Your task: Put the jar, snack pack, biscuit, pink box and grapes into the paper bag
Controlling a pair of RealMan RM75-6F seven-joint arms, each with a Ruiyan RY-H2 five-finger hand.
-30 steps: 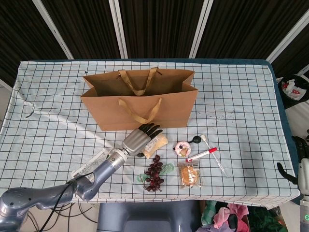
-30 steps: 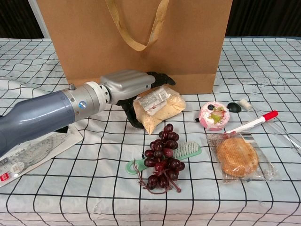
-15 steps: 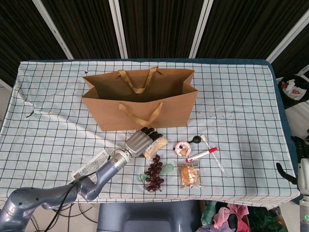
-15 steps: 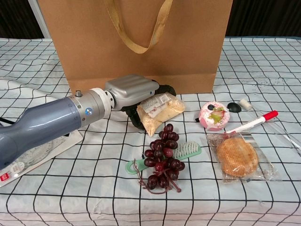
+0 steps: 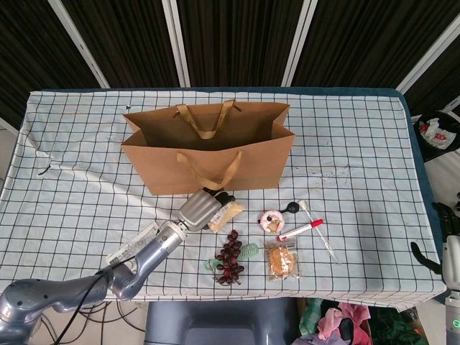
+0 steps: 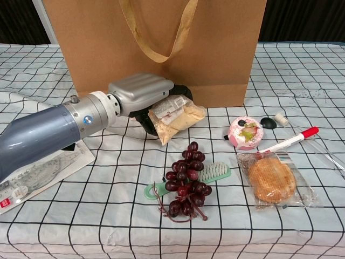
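My left hand (image 5: 202, 210) (image 6: 141, 96) grips the snack pack (image 5: 225, 213) (image 6: 176, 115), a clear pouch of beige crumbs, just in front of the brown paper bag (image 5: 208, 154) (image 6: 156, 43). The pack hangs tilted, a little above the cloth. The dark grapes (image 5: 230, 257) (image 6: 186, 182) lie on the table near its front edge. To their right are the round pink box (image 5: 272, 221) (image 6: 245, 132) and the wrapped biscuit (image 5: 282, 261) (image 6: 272, 179). My right hand (image 5: 425, 257) shows only partly, past the table's right edge.
A green brush (image 5: 249, 251) (image 6: 215, 172) lies under the grapes. A red-capped pen (image 5: 300, 230) (image 6: 291, 140) and a small black object (image 5: 290, 208) lie right of the pink box. A printed leaflet (image 5: 133, 244) (image 6: 32, 175) lies under my left forearm.
My left hand has tightened on the snack pack, raised it slightly off the cloth and shifted a little left, towards the bag. Everything else on the table has stayed put.
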